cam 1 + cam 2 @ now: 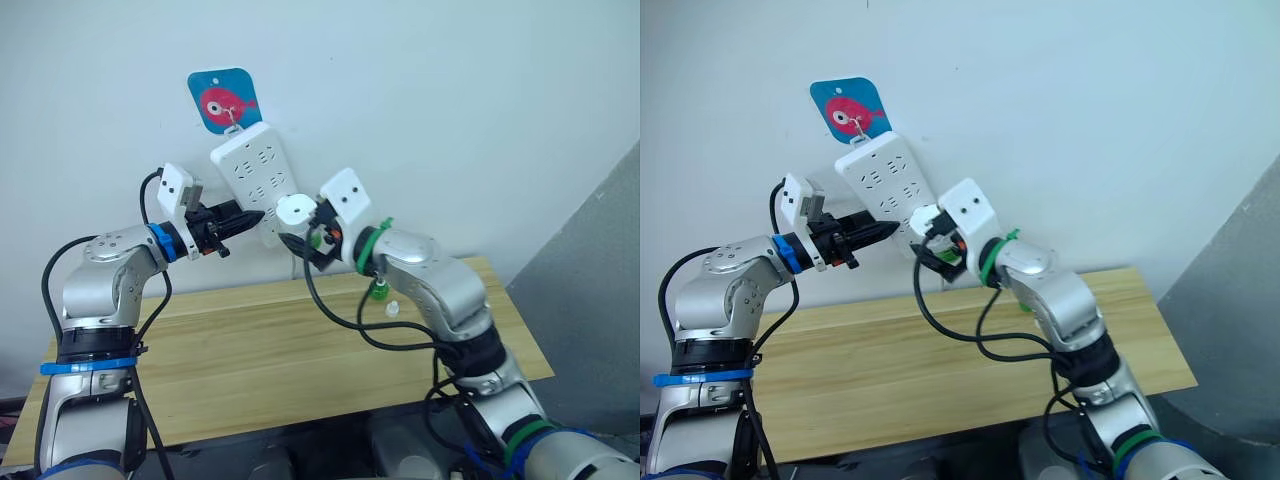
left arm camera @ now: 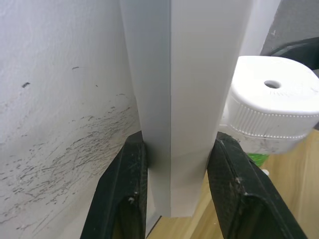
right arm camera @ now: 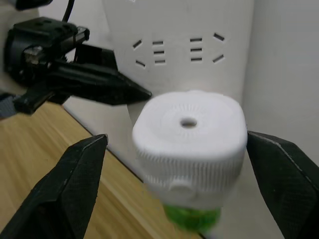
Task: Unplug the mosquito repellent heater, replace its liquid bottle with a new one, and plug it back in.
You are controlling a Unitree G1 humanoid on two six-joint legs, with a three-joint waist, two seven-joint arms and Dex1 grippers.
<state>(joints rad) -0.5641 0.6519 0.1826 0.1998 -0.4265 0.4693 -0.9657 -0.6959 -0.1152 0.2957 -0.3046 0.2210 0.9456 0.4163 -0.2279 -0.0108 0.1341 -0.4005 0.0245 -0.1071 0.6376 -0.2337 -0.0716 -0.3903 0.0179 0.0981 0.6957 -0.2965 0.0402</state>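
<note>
Left wrist view is showing the left gripper (image 2: 177,191) clamping the lower edge of the tall white plastic multi-socket power strip (image 2: 192,99), one black finger (image 2: 124,194) pressing on each side, beside the scuffed white wall (image 2: 60,99). Right wrist view is showing the small white rounded plastic mosquito repellent heater (image 3: 189,144) sitting against the strip's face below the socket rows, a green liquid bottle (image 3: 192,218) hanging under it. The right gripper (image 3: 179,179) is standing wide open around the heater, its fingers apart from the casing on both sides. Head views are showing both arms raised at the strip, which is hanging tilted from a blue fish-print hook (image 1: 222,100) above the light wooden table (image 1: 270,350).
</note>
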